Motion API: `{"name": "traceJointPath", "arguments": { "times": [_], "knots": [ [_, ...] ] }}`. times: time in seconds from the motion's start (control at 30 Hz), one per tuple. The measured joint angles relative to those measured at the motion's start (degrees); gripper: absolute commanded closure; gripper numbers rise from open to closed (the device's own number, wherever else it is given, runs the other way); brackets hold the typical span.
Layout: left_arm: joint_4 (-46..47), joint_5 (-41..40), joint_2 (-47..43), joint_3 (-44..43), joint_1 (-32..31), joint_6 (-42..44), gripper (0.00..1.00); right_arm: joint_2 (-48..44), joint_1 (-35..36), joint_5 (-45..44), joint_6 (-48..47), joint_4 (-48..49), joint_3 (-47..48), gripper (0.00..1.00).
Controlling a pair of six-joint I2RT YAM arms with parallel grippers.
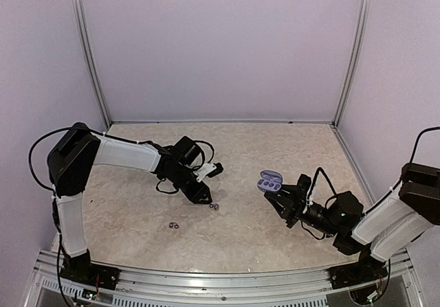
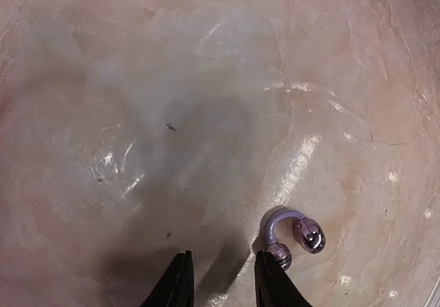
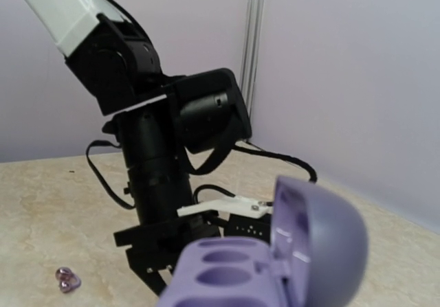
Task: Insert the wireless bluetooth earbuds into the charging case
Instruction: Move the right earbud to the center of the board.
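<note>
On the worktop (image 1: 137, 211) we see a loose earbud (image 1: 174, 225) lying toward the near edge. The left gripper (image 2: 221, 286) hangs low over the surface, its jaws slightly parted and empty, with a purple earbud (image 2: 292, 235) just beside its right fingertip. Further right, the right gripper (image 1: 280, 197) has its jaws clamped on the charging case (image 1: 270, 181), lid open, both wells bare.
</note>
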State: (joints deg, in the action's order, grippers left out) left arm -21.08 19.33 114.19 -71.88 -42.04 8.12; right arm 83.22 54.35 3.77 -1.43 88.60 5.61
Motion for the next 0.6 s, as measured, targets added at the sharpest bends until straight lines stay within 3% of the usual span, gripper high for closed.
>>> {"name": "traceJointPath", "arguments": {
  "times": [0.53, 0.6],
  "knots": [
    [0.42, 2.82, 2.56, -2.54, -2.54, 12.98, 0.69, -0.57, -0.15, 0.13, 0.09, -0.02, 0.0, 1.0],
    [0.42, 2.21, 2.56, -2.54, -3.52, 14.01, 0.73, -0.66, -0.15, 0.13, 0.07, 0.0, -0.02, 1.0]
  ]
}}
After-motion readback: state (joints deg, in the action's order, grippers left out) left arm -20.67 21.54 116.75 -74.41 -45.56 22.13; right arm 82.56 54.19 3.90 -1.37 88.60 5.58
